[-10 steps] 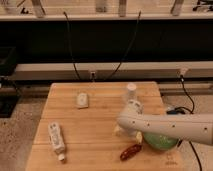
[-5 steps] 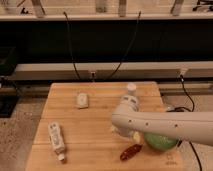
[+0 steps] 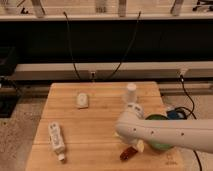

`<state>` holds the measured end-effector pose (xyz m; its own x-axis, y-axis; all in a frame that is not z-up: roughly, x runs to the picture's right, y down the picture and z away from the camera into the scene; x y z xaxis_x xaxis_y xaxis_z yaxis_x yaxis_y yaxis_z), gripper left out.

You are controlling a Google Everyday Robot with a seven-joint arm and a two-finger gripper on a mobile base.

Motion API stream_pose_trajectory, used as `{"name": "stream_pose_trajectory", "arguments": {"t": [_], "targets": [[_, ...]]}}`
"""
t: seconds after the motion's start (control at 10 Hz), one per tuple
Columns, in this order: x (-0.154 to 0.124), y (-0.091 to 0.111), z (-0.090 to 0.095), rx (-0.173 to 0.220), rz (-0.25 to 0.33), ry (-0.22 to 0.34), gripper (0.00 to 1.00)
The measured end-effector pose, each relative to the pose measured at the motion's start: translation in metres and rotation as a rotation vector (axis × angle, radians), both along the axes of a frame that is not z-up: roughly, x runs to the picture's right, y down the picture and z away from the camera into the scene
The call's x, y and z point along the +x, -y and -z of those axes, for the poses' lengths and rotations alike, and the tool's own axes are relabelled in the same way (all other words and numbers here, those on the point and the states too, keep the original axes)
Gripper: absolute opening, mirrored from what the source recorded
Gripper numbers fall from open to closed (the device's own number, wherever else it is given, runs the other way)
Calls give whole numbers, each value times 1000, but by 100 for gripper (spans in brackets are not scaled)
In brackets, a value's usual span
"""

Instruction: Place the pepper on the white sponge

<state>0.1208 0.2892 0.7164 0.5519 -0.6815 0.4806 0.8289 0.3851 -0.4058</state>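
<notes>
The pepper (image 3: 128,153) is small, dark red and glossy, and lies on the wooden table (image 3: 95,125) near the front edge, right of centre. The white sponge (image 3: 82,100) lies flat at the table's back left, well apart from the pepper. My white arm (image 3: 165,134) reaches in from the right. Its end bends down over the pepper. My gripper (image 3: 137,145) sits just above and right of the pepper, mostly hidden by the arm.
A green bowl (image 3: 161,142) sits behind the arm at the right. A white upright cup (image 3: 131,91) stands at the back right. A white labelled bottle (image 3: 56,140) lies at the front left. Cables hang behind the table.
The arm has shifted slightly and come higher over the front right of the table. The pepper, sponge and bottle have not moved.
</notes>
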Motion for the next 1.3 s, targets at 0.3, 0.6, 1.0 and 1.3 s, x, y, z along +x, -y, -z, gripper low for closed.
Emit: {"name": "stream_pose_trajectory", "arguments": {"t": [0.3,0.6,1.0,1.3], "targets": [[4,-18,-3,-22,-29,-23,80],[10,-31,-12,-40,-53,-36,80],[23,-34,-26,-37,-75,-41,60],[30,-35,-32,-33,-89,-38,29]]}}
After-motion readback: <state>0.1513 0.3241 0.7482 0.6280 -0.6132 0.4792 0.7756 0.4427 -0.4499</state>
